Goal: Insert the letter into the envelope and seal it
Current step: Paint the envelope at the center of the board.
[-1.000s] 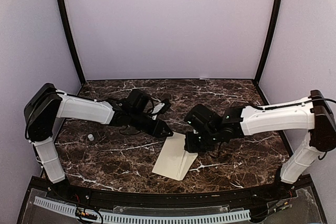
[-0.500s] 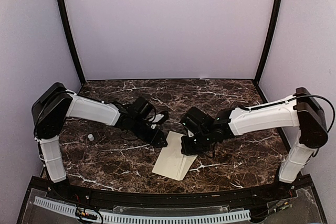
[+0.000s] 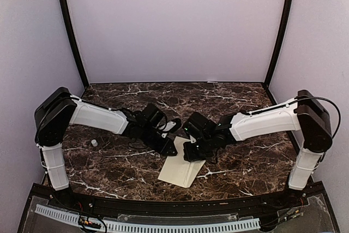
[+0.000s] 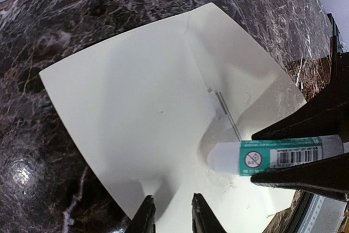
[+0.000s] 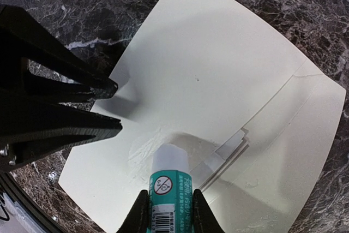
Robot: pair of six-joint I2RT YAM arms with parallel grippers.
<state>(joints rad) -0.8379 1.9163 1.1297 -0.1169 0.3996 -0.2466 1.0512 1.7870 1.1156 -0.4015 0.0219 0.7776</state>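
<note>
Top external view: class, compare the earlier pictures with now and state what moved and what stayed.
The right gripper, jaws shut on the glue stick, slid leftward over the far end of the envelope. The left gripper edged toward it. Nothing was picked up or released. The envelope stayed put.
</note>
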